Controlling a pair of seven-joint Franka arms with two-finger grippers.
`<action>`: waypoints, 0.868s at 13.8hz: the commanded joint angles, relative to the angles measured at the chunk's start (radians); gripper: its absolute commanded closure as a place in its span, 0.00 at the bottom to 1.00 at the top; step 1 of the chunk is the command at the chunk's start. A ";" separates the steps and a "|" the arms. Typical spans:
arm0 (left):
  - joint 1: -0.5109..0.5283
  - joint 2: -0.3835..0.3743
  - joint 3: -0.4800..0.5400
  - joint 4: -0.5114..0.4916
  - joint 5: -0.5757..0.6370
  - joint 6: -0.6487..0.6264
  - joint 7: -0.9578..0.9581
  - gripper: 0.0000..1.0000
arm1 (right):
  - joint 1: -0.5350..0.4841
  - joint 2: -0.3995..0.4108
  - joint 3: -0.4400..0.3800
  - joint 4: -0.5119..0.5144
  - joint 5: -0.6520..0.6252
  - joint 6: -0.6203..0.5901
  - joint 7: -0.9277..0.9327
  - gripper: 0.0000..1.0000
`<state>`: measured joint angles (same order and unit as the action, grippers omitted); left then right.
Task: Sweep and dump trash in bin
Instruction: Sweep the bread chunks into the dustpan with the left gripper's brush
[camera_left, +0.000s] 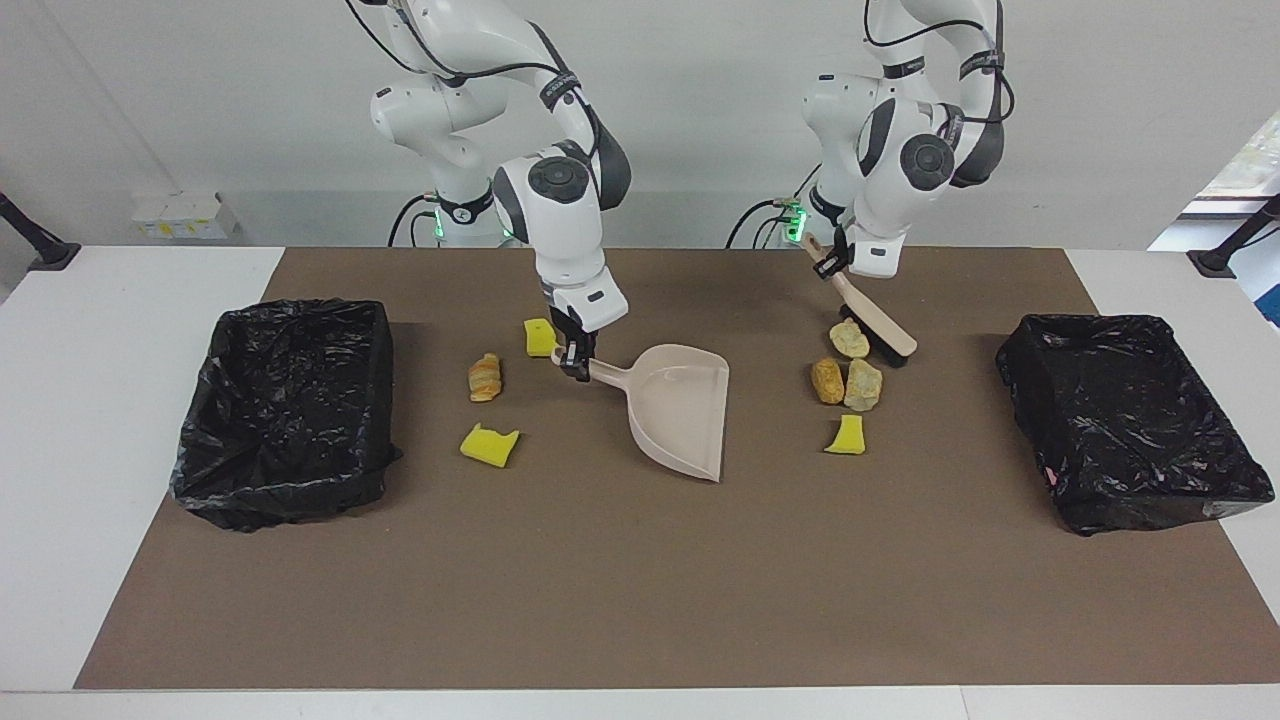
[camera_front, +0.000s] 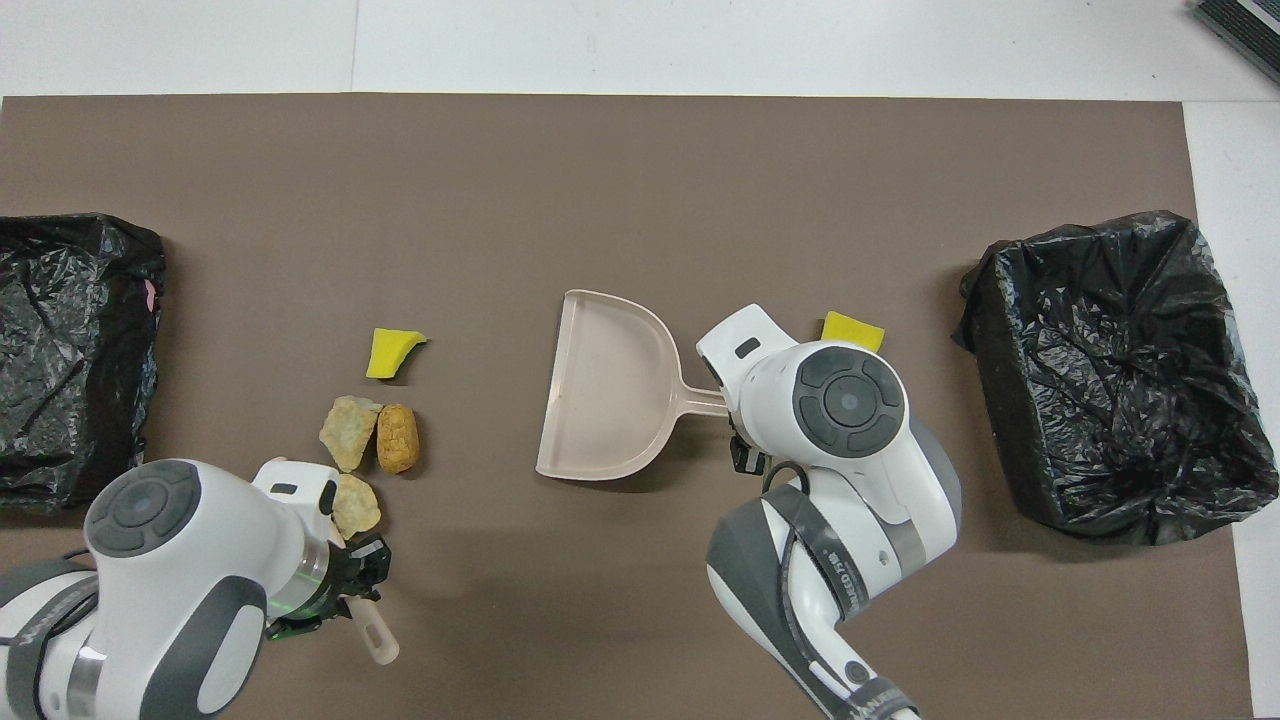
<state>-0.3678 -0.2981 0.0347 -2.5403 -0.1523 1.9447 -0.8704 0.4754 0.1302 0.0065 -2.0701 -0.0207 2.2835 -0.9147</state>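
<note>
My right gripper (camera_left: 575, 357) is shut on the handle of the beige dustpan (camera_left: 683, 405), which lies on the mat with its mouth toward the left arm's end; it also shows in the overhead view (camera_front: 600, 385). My left gripper (camera_left: 830, 265) is shut on the brush (camera_left: 880, 325), held tilted, its head down beside a rock-like lump (camera_left: 849, 339). A brown lump (camera_left: 827, 380), another rock-like lump (camera_left: 863, 385) and a yellow sponge (camera_left: 848, 435) lie close by. Two yellow sponges (camera_left: 541, 337) (camera_left: 488, 444) and a bread-like lump (camera_left: 485, 377) lie near the right gripper.
A black-lined bin (camera_left: 290, 490) stands at the right arm's end of the brown mat and another bin (camera_left: 1150, 510) at the left arm's end. The right arm hides one sponge and the bread-like lump in the overhead view.
</note>
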 joint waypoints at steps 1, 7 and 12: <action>-0.026 0.157 0.014 0.147 -0.027 0.023 -0.009 1.00 | -0.006 -0.012 0.009 -0.031 0.019 0.014 -0.052 1.00; -0.028 0.212 0.013 0.209 -0.027 0.078 0.290 1.00 | 0.014 0.019 0.007 -0.031 0.004 0.014 -0.010 0.72; -0.124 0.206 0.013 0.206 -0.027 0.112 0.476 1.00 | 0.026 0.035 0.006 -0.031 -0.001 0.018 -0.009 0.68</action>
<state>-0.4347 -0.0931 0.0346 -2.3405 -0.1633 2.0445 -0.4496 0.4993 0.1640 0.0083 -2.0846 -0.0215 2.2855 -0.9169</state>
